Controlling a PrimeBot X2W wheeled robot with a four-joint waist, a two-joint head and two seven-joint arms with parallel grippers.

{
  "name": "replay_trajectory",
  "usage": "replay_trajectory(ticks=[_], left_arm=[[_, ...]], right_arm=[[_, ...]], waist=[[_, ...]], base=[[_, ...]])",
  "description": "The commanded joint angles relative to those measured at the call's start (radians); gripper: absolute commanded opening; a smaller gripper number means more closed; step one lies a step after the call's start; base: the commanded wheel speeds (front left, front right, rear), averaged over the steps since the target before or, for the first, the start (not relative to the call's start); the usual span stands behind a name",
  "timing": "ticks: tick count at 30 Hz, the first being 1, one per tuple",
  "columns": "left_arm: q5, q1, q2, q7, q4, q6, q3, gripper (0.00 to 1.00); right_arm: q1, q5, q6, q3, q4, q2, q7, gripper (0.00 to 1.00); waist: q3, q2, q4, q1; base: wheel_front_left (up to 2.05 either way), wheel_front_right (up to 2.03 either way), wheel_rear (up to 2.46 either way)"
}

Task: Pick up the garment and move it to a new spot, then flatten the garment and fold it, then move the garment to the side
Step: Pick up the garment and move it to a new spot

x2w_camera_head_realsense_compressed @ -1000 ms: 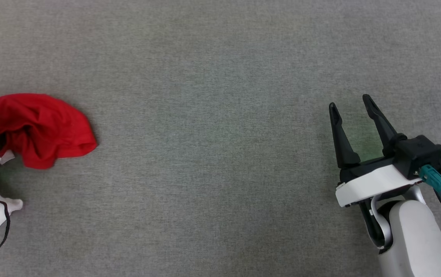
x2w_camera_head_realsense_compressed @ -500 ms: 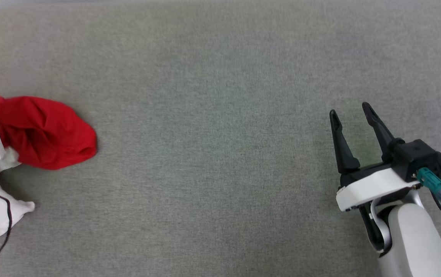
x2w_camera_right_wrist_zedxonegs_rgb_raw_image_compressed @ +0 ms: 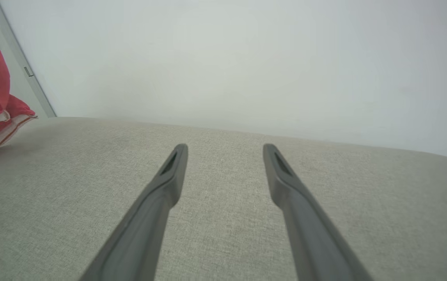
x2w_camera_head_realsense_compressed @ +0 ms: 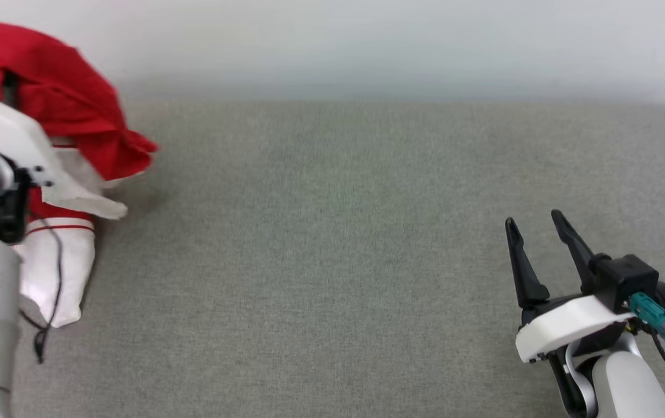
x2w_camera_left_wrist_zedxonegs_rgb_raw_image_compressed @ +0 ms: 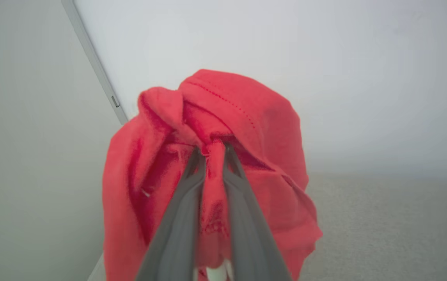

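Two jaws of the left gripper (x2w_camera_left_wrist_zedxonegs_rgb_raw_image_compressed: 212, 150) are clenched on a fold of the soft red white-sleeved jersey T-shirt (x2w_camera_left_wrist_zedxonegs_rgb_raw_image_compressed: 247, 113), held up at the far left over the grey fabric bench (x2w_camera_head_realsense_compressed: 332, 261); the right gripper (x2w_camera_head_realsense_compressed: 532, 219) is spread wide, empty, near right.

txt: none readable | garment (x2w_camera_left_wrist_zedxonegs_rgb_raw_image_compressed: 243, 113): no legible print | labels/nos.: none readable

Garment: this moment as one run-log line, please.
phase: pick-up | left claw: shut on garment, hanging bunched | right claw: open, empty, over grey surface | fold: not started
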Motion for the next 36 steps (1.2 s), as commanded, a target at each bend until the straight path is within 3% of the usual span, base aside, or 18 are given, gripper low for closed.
replay_trajectory(ticks=[1, 9, 18, 24, 32, 33, 34, 35, 36], left_arm=[[0.003, -0.009, -0.011, -0.017, -0.008, -0.002, -0.006, 0.0], [-0.017, 0.045, -0.161, -0.119, -0.07, -0.029, -0.074, 0.0], [-0.05, 0.154, -0.348, -0.119, -0.197, -0.066, -0.216, 0.0], [-0.075, 0.27, -0.399, -0.106, -0.269, -0.077, -0.331, 0.0], [-0.071, 0.488, -0.404, -0.074, -0.218, -0.08, -0.468, 0.0], [-0.069, 0.505, -0.404, -0.072, -0.21, -0.081, -0.482, 0.1], [-0.064, 0.516, -0.401, -0.075, -0.206, -0.081, -0.491, 0.42], [-0.061, 0.527, -0.398, -0.079, -0.203, -0.082, -0.501, 1.0], [-0.062, 0.536, -0.398, -0.081, -0.201, -0.083, -0.508, 1.0]], right_arm=[[0.014, 0.001, -0.001, -0.003, -0.005, 0.0, 0.004, 1.0], [0.062, -0.005, -0.001, -0.031, -0.034, 0.0, 0.037, 1.0], [0.099, -0.017, -0.001, -0.067, -0.079, 0.0, 0.075, 1.0], [0.098, -0.014, -0.001, -0.079, -0.105, 0.0, 0.082, 1.0], [0.075, 0.003, -0.001, -0.074, -0.099, 0.0, 0.068, 1.0], [0.077, 0.005, -0.001, -0.078, -0.095, 0.0, 0.067, 1.0], [0.079, 0.005, -0.001, -0.08, -0.093, 0.0, 0.064, 1.0], [0.082, 0.004, -0.001, -0.081, -0.09, 0.0, 0.062, 1.0], [0.085, 0.001, -0.001, -0.084, -0.087, 0.0, 0.061, 1.0]], waist=[[-0.043, 0.0, -0.01, 0.0001], [-0.105, 0.0, -0.075, 0.0001], [-0.115, 0.0, -0.152, 0.0001], [-0.076, 0.0, -0.173, 0.0001], [-0.036, 0.0, -0.176, 0.0001], [-0.037, 0.0, -0.171, 0.0001], [-0.039, 0.0, -0.167, 0.0001], [-0.044, 0.0, -0.162, 0.0001], [-0.05, 0.0, -0.156, 0.0001]], base=[[0.0, 0.0, 0.0], [0.0, 0.0, 0.0], [0.0, 0.0, 0.0], [0.0, 0.0, 0.0], [0.0, 0.0, 0.0], [0.0, 0.0, 0.0], [0.0, 0.0, 0.0], [0.0, 0.0, 0.0], [0.0, 0.0, 0.0]])
